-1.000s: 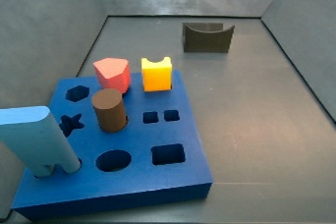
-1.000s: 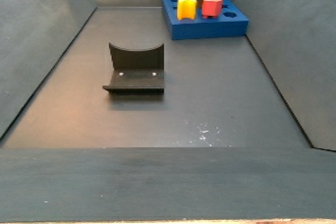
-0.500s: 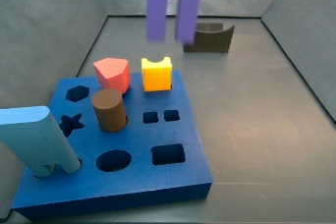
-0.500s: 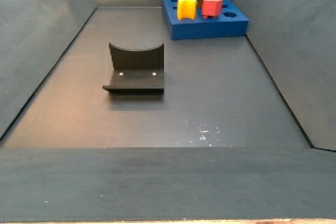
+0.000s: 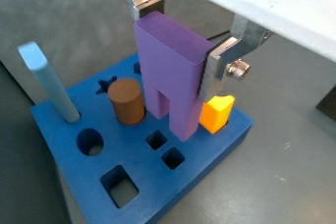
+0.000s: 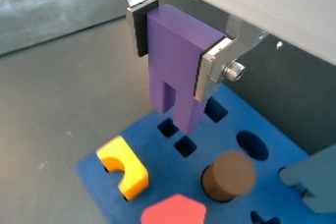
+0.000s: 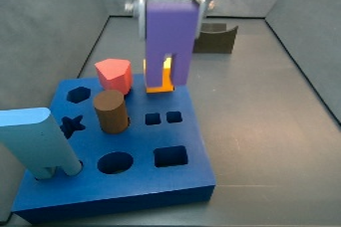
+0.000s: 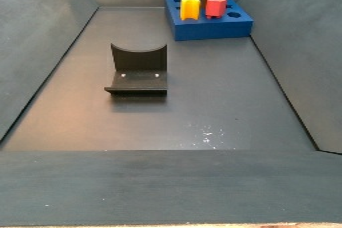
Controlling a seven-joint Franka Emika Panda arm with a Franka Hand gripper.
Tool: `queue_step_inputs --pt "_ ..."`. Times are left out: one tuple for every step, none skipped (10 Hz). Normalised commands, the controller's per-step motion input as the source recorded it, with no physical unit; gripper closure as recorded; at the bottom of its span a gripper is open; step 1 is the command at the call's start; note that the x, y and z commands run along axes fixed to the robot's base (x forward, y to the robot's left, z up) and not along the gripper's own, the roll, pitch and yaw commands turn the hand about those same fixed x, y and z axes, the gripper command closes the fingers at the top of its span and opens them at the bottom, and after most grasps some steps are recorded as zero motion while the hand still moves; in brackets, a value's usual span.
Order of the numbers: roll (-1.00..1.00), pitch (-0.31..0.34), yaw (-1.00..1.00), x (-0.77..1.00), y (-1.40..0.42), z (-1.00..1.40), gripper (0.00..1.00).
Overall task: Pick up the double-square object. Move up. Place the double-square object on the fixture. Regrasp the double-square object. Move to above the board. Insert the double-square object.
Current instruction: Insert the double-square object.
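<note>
Since the frame half a second back, the purple block (image 7: 170,42) has come forward and lower in a side view, from beside the fixture (image 7: 212,38) at the far wall to hanging over the board's (image 7: 134,186) far edge, where it now hides part of the yellow block (image 7: 160,77).

Nearest in that view stands the light-blue block (image 7: 40,143) in its hole, then the open circle and square holes, the brown peg (image 7: 111,112) and the two small square holes (image 7: 163,118), then the red piece (image 7: 112,73). Above these, the gripper (image 5: 184,44) carries the purple block upright, prongs down; the jaws are clamped on its upper half, a silver finger (image 6: 214,68) flat against each side. In both wrist views the prongs hang clear of the board, near the twin holes (image 6: 178,137) but not yet in them.

By my reading, the move to above the board is nearly finished, with insertion left. The next move calls for setting both prongs square over the two small holes, checking rotation, then a straight descent. The fixture sits empty, well behind.
</note>
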Motion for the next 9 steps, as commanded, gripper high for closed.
queue_step_inputs --pt "-0.01 -0.009 -0.20 0.00 -0.02 -0.63 1.00" --pt "-0.04 0.000 -0.22 0.00 -0.04 -0.56 1.00" --pt "-0.02 0.000 -0.14 0.03 -0.03 -0.46 1.00" --pt "0.03 0.000 0.00 0.13 -0.05 -0.41 1.00" --pt "0.04 0.000 0.00 0.15 -0.03 -0.40 1.00" --pt "0.02 0.000 0.07 0.04 -0.03 -0.41 1.00" --pt "0.00 0.000 0.06 0.01 -0.04 -0.35 1.00" --pt "0.00 0.000 0.01 0.00 -0.07 -0.27 1.00" --pt "0.00 0.000 0.00 0.00 -0.07 -0.26 1.00"
